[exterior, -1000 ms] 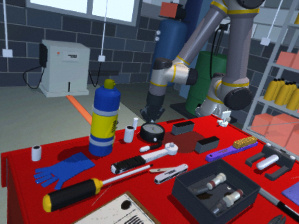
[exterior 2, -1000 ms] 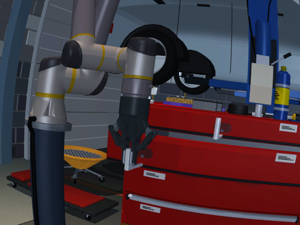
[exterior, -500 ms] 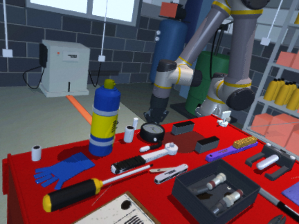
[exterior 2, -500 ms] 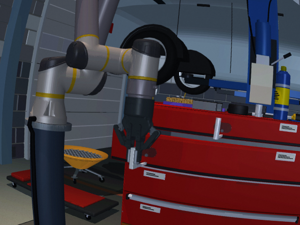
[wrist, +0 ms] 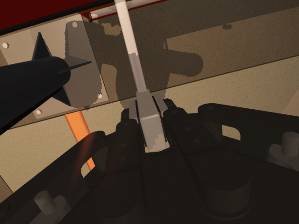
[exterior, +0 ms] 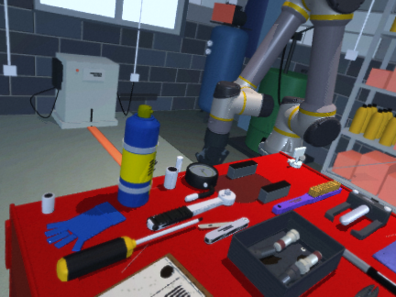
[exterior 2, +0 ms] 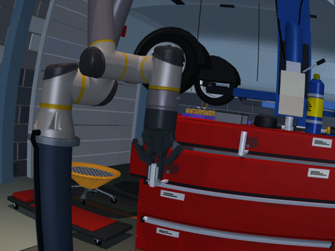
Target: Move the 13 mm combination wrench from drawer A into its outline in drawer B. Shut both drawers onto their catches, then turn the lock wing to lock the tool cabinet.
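My gripper (exterior 2: 155, 173) (wrist: 151, 130) points down at the left end of the second drawer (exterior 2: 243, 173) of the red tool cabinet, where it is clamped on that drawer's grey handle (exterior 2: 154, 177) (wrist: 149, 120) at its end bracket. The drawer stands slightly out from the cabinet front. The top drawer (exterior 2: 257, 137) above it looks nearly flush, with an upright grey bracket (exterior 2: 242, 143) at its lower edge. The wrench is out of sight; the lock wing is in view at a corner of the cabinet top. From the wrist camera the handle bar (wrist: 129, 45) runs away from the fingers over the floor.
The arm's dark pedestal (exterior 2: 52, 197) stands just left of the cabinet, with an orange stool (exterior 2: 93, 173) and a red creeper (exterior 2: 81, 218) on the floor between. The cabinet top (exterior: 206, 227) carries a blue bottle (exterior: 139, 156), a ratchet (exterior: 192, 209), a screwdriver (exterior: 101, 255) and a dark tray (exterior: 284, 250).
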### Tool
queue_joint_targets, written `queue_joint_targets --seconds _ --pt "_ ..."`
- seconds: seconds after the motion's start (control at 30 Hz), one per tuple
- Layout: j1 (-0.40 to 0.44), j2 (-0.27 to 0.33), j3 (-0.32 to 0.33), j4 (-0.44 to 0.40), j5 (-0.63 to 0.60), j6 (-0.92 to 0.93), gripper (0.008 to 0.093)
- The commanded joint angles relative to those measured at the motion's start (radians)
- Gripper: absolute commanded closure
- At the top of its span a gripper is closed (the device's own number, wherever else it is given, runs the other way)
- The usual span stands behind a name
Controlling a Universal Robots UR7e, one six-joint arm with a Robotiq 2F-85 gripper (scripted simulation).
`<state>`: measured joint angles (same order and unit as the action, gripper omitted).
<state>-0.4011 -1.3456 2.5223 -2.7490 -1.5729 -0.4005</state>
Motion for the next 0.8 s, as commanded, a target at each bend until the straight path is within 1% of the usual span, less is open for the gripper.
queue_joint_targets --seconds 0.0,0.77 --pt "0.005 0.0 0.0 0.0 0.002 0.005 0.0934" --pt "0.131 0.002 -0.004 0.003 0.002 0.131 0.0934"
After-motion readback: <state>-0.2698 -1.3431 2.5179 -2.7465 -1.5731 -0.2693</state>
